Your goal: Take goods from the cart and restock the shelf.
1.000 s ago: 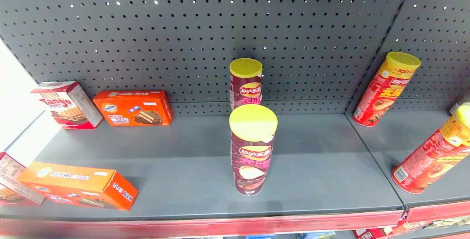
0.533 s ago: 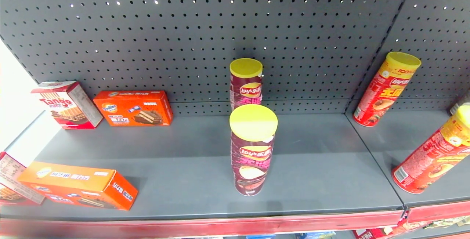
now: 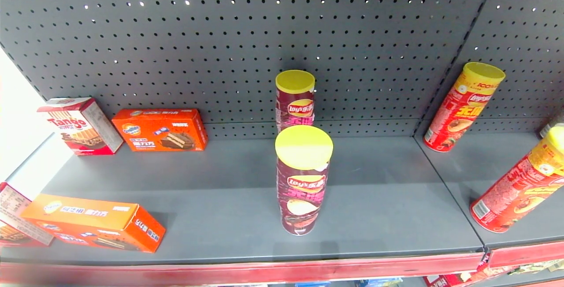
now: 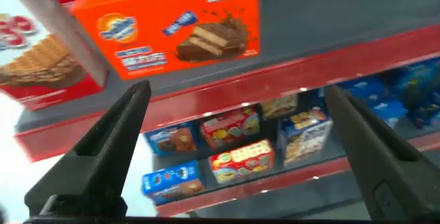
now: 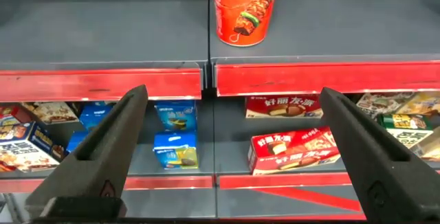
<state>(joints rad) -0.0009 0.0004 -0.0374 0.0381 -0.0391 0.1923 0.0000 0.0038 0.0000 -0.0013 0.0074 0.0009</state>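
Change: maroon can (image 3: 303, 190) unmoved at shelf (image 3: 387, 207) front.
Fingers: my left fingers (image 4: 103, 148), right fingers (image 5: 103, 148) gape empty.
Cut off: box (image 3: 13, 221), shelf's left end.

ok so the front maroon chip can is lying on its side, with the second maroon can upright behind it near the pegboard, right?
Not quite. The front maroon can is standing upright, not lying on its side; the head view shows it. The second maroon can is upright behind it near the pegboard, as you said.
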